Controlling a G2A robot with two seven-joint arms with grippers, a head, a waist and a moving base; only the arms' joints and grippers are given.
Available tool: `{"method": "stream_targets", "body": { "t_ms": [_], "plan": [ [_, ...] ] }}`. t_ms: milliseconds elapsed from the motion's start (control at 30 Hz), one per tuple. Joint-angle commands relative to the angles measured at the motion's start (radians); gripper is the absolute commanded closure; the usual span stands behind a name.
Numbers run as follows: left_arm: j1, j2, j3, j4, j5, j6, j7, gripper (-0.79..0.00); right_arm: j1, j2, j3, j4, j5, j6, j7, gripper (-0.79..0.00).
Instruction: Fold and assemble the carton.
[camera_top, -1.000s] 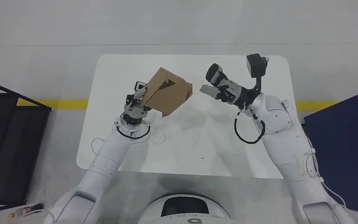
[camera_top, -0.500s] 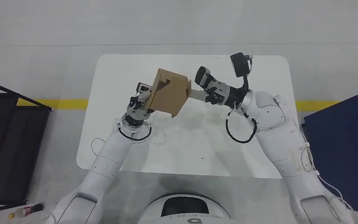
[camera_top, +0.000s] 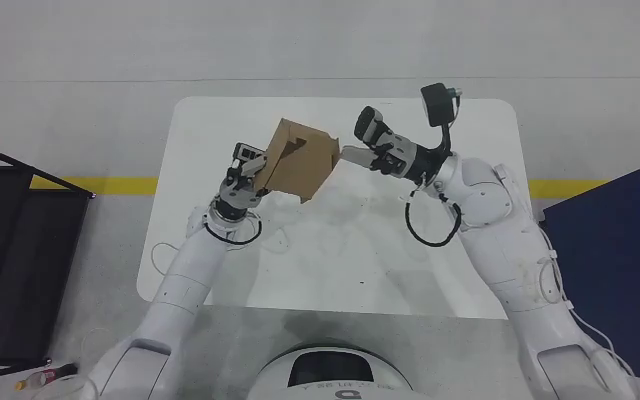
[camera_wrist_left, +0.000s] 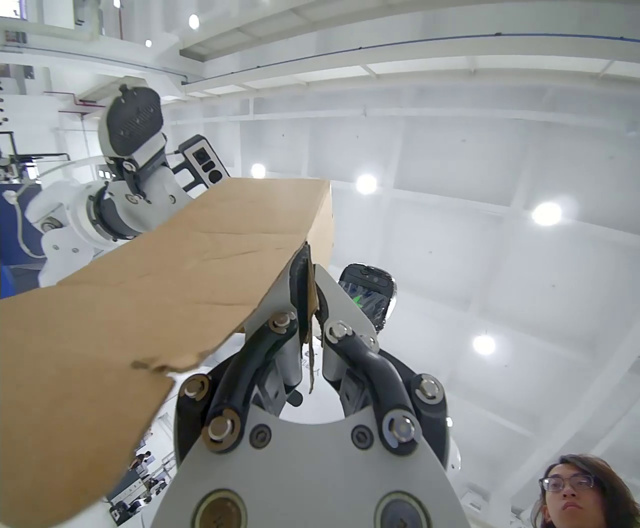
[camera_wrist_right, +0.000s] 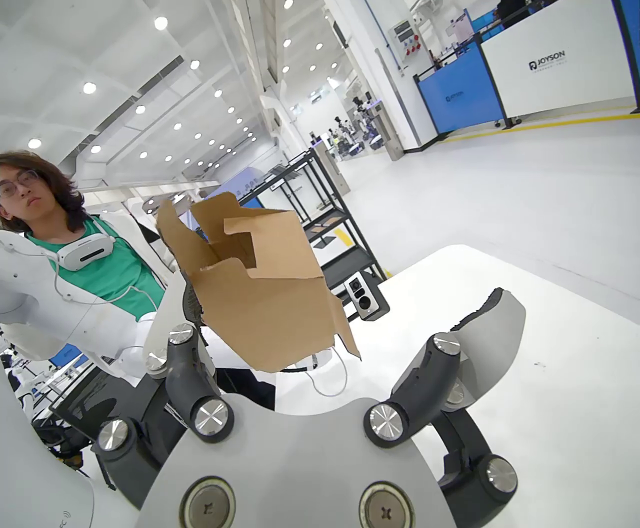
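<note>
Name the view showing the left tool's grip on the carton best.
Left wrist view: the left tool grips the carton by its edge, close up. Top view shows it small; right wrist view mostly hides it behind cardboard.

The carton (camera_top: 300, 160) is matt brown cardboard with a ragged torn edge; the worktop (camera_top: 400, 250) is smooth white.
</note>
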Motion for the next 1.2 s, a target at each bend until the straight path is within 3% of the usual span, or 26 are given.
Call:
{"method": "stream_targets", "body": {
  "t_ms": [0,300,833,1000,1167],
  "plan": [
    [0.001,0.002,-0.031,-0.012,0.056,0.000,0.000,0.000,-0.006,0.002,0.007,-0.005,-0.002,0.008,0.002,-0.785],
    [0.020,-0.001,-0.111,-0.106,0.142,0.000,0.000,0.000,0.023,0.005,-0.005,-0.001,0.006,0.063,0.068,-0.785],
    [0.000,-0.036,-0.185,-0.025,0.216,-0.055,0.055,0.000,0.077,0.008,-0.072,-0.028,0.005,0.102,0.221,-0.785],
    [0.001,-0.044,-0.195,-0.028,0.232,-0.058,0.058,0.000,0.084,0.007,-0.086,-0.021,-0.001,0.105,0.210,-0.785],
    [0.010,-0.046,-0.208,-0.040,0.287,-0.060,0.060,0.000,0.063,0.007,-0.059,-0.025,-0.002,0.090,0.112,-0.785]
  ]
}}
